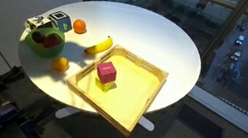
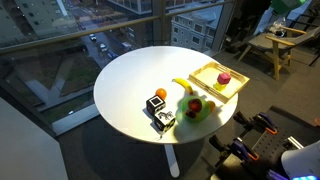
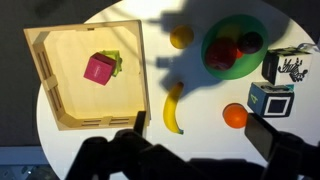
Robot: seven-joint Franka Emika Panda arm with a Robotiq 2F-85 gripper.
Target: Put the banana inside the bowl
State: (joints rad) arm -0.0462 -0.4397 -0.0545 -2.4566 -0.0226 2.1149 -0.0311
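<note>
The yellow banana (image 3: 174,108) lies on the white table between the wooden tray and the green bowl (image 3: 235,22). It shows in both exterior views (image 1: 99,46) (image 2: 180,84). The bowl (image 1: 34,47) (image 2: 201,114) holds red and dark fruits. My gripper (image 3: 200,135) is open and empty, high above the table. Its dark fingers frame the bottom of the wrist view, and the banana lies just inside the left finger. The gripper shows in the second exterior view but not the first.
A square wooden tray (image 3: 70,100) (image 1: 133,89) (image 2: 210,72) holds a pink cube (image 3: 98,68). Two oranges (image 3: 180,37) (image 3: 235,116) lie near the bowl. Two printed cubes (image 3: 285,65) (image 3: 270,100) stand beside it. The table edge curves along the bottom left of the wrist view.
</note>
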